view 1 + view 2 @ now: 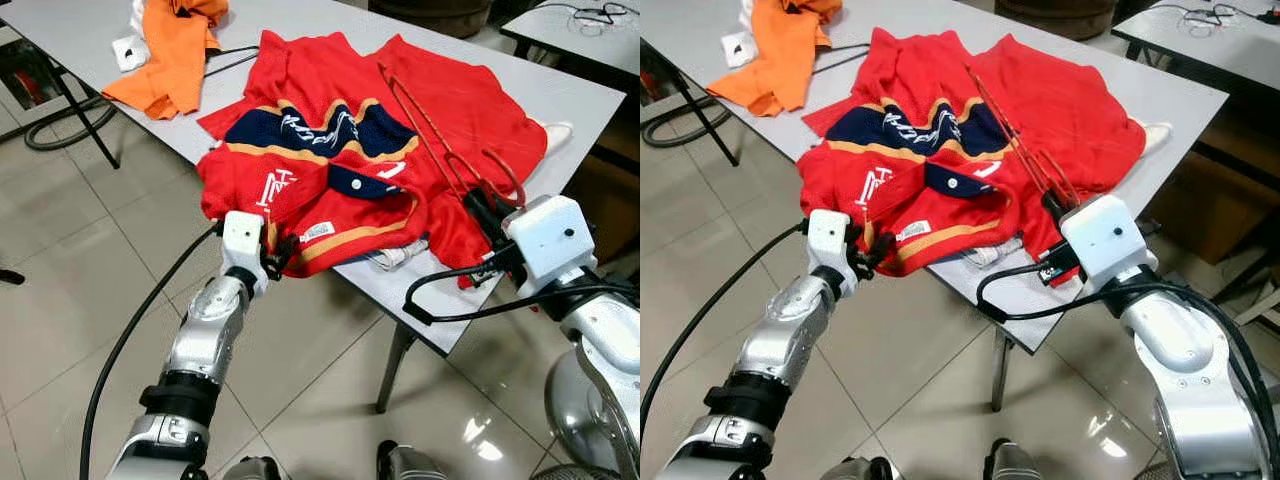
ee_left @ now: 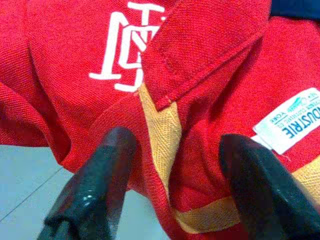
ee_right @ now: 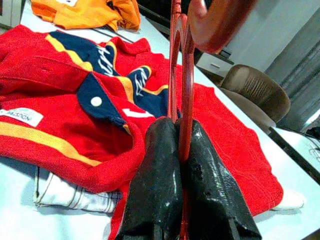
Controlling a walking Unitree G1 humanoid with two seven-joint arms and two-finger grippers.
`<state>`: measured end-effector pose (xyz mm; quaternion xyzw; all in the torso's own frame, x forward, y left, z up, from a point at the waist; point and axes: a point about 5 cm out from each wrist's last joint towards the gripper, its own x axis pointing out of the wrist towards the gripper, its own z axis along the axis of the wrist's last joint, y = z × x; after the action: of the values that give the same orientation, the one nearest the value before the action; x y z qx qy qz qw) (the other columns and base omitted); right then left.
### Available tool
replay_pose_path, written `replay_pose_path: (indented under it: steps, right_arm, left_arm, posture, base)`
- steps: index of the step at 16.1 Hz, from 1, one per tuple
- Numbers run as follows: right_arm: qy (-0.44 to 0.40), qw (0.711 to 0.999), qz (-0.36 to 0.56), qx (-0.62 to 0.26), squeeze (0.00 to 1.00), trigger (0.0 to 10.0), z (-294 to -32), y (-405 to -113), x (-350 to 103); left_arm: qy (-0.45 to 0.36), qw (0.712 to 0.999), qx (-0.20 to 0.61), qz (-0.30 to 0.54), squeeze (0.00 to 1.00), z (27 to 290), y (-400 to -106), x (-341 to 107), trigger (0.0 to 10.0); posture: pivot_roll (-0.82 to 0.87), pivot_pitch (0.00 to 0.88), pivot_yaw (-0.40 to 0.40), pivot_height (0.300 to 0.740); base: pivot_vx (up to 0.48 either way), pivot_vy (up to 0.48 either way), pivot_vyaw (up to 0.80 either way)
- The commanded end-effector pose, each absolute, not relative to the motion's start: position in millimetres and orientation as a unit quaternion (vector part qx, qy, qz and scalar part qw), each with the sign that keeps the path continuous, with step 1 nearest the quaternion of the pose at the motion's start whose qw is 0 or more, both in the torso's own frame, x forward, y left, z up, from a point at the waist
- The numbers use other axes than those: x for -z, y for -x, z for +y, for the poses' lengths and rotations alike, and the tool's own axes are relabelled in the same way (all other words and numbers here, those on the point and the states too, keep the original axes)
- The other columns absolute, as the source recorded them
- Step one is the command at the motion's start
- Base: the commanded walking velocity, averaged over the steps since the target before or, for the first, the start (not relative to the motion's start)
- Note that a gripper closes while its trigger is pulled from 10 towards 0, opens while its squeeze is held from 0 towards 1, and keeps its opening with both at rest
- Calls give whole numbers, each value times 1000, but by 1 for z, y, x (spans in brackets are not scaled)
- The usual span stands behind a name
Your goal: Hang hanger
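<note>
Already the right claw (image 3: 182, 150) is clenched on the red hanger (image 1: 440, 150), whose long axis runs far-left across the jersey (image 1: 300, 190) on the tabletop (image 1: 90, 30), while the left claw (image 2: 172, 170), released, hovers at the jersey's neckline.

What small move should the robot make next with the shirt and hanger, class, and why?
Probably close the left tool on the red shirt's neckline. Its fingers stand open on either side of the yellow-trimmed edge at the table's near side, not yet pinching it, while the right tool is shut on the red hanger lying over the shirt.
</note>
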<state>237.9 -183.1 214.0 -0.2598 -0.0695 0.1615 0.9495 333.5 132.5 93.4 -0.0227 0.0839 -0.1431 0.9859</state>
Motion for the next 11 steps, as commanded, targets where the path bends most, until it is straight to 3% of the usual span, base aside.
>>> replay_pose_path:
  steps: [1,9,10,11]
  right_arm:
    - [259,949,-66,-166,0,10000,-182,-237,-213]
    - [252,946,-62,-194,0,10000,-173,-233,-210]
    - [251,946,-61,-197,0,10000,-173,-233,-209]
    - [252,945,-60,-198,0,10000,-172,-232,-209]
  left_arm:
    - [32,987,142,73,1000,134,-338,-99,10000]
    - [30,984,142,100,1000,121,-345,-93,10000]
    - [28,985,134,102,302,122,-347,-92,10000]
    - [17,986,133,100,200,123,-349,-93,10000]
  posture:
    - [-178,151,78,740]
    - [-179,166,81,740]
    - [-179,167,81,740]
    - [-180,165,80,740]
  base:
    - [0,0,0]
    - [0,0,0]
    - [0,0,0]
    - [0,0,0]
